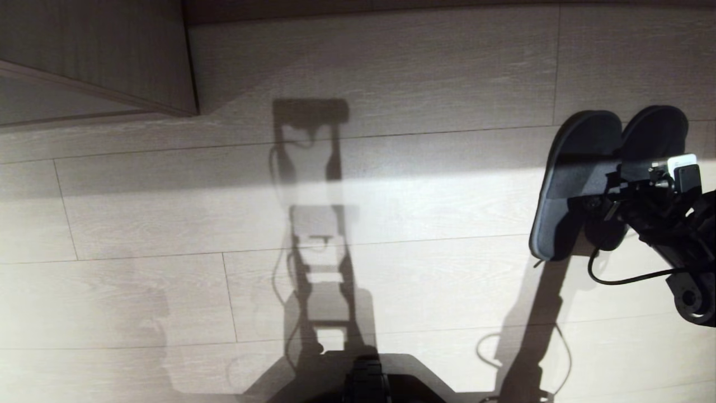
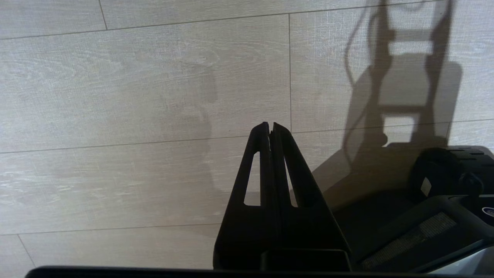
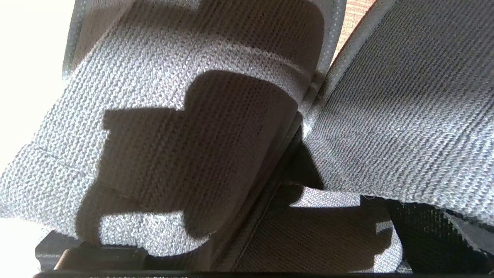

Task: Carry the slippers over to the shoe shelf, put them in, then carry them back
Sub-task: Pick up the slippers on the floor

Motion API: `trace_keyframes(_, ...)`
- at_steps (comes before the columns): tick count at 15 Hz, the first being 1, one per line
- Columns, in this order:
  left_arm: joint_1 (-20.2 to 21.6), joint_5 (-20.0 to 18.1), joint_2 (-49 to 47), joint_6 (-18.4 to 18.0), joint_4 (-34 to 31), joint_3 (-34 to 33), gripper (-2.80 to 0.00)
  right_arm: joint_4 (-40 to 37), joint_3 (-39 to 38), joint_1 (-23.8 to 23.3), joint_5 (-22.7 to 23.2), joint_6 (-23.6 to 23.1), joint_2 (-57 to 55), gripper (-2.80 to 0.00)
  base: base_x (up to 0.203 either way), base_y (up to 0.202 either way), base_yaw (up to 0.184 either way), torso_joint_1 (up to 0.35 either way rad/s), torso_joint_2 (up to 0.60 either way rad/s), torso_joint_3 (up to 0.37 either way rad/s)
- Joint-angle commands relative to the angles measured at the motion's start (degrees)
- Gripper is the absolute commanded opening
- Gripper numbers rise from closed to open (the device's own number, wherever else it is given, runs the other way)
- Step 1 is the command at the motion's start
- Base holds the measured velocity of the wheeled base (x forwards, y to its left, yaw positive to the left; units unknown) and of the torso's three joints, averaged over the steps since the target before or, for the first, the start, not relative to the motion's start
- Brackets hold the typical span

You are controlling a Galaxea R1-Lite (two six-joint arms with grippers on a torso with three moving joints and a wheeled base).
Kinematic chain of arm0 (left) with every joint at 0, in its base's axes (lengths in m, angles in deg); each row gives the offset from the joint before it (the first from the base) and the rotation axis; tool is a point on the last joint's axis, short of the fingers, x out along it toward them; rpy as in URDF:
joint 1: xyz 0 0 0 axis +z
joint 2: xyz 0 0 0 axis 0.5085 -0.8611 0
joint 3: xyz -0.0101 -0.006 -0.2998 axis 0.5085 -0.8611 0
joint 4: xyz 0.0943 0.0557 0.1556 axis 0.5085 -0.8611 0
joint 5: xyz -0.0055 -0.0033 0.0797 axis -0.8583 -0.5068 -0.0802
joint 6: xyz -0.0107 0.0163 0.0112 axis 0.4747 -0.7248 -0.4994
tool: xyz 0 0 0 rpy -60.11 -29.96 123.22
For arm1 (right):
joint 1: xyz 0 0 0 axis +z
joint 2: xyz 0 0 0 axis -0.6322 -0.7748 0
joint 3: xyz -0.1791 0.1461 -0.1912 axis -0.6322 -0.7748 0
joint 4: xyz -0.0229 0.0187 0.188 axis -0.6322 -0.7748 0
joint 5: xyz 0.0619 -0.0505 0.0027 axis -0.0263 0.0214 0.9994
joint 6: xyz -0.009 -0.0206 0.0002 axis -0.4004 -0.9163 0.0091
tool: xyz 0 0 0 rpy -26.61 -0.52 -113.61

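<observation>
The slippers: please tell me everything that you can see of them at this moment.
The slippers are a grey pair of knitted fabric with a paler stitched rim, lying side by side on the pale wood-look floor at the robot's right. In the head view the rounded ends point away from the robot and lie in shadow; the near parts are in sunlight. The right tool is over them, partly covering the right one. The right wrist view shows the two slippers touching along their inner edges. Whether the tool touches them cannot be told.

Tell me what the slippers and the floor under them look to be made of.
The slippers: soft knitted fabric, matte grey; the right wrist view shows a ribbed weave and stitched seams. The floor: pale wood-look planks with grain lines and board joints, slight sheen; laminate or real wood, I cannot tell.
</observation>
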Motion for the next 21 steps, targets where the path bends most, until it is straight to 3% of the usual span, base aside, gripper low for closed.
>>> trace_keyframes(1,0.0,0.0,0.1,0.0,0.0,0.0,-2.8,0.2,-1.0,0.0,0.3,-0.1,-0.5,0.0,0.0,0.0,0.0,0.0,0.0,0.0)
trace_keyframes(6,0.0,0.0,0.1,0.0,0.0,0.0,-2.8,0.3,-3.3,0.0,2.9,-0.3,2.0,0.0,0.0,0.0,0.0,0.0,0.0,0.0)
trace_keyframes(7,0.0,0.0,0.1,0.0,0.0,0.0,-2.8,0.3,-2.6,0.0,3.1,-0.3,1.8,-2.8,0.0,0.0,0.0,0.0,0.0,0.0)
trace_keyframes(16,0.0,0.0,0.1,0.0,0.0,0.0,-2.8,0.3,-5.5,-0.1,5.1,-1.7,3.7,-2.8,0.0,0.0,0.0,0.0,0.0,0.0)
trace_keyframes(21,-0.1,0.0,0.0,0.0,0.0,0.0,-2.8,0.1,-10.5,-0.2,5.3,-0.4,10.9,-2.8,0.0,0.0,0.0,0.0,0.0,0.0)
